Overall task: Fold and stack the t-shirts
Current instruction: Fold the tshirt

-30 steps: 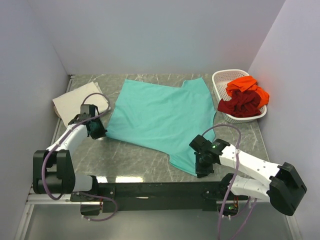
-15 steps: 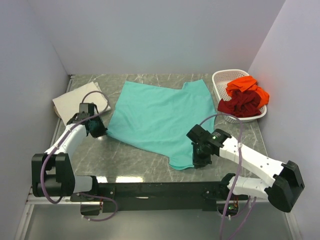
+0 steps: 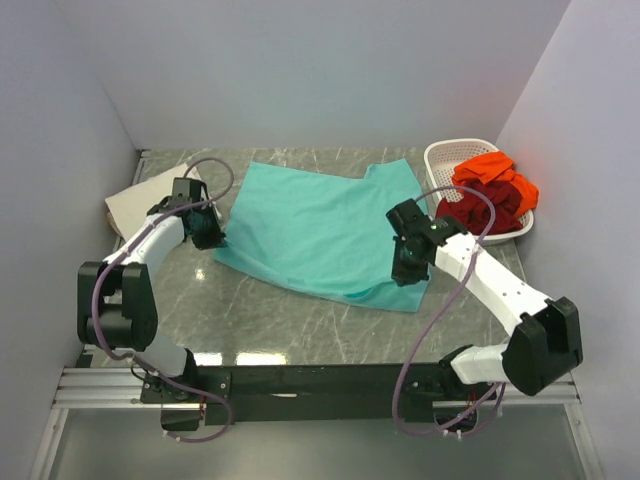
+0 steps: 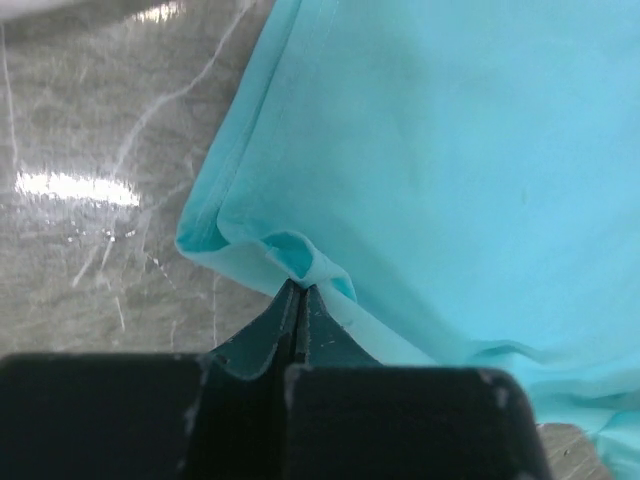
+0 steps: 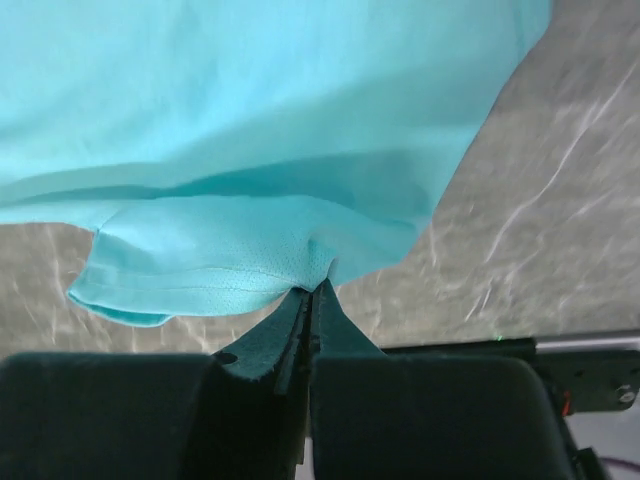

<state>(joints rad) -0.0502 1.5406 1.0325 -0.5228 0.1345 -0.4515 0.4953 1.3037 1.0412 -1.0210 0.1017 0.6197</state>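
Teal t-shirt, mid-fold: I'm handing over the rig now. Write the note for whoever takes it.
Left hand: shut on the teal t-shirt's near left corner. Right hand: shut on its near right corner.
Cream t-shirt: folded, far left of the table. Orange t-shirt and dark red t-shirt: crumpled in the basket.
Done: apparently only the cream one.
To do: finish the teal fold, stack it, then both basket shirts.

White basket (image 3: 438,164) on marble table (image 3: 280,322)

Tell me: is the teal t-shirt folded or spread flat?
Mostly spread, partly folded: the teal t-shirt lies flat on the table, near edge doubled over where the left fingers and right fingers pinch it.
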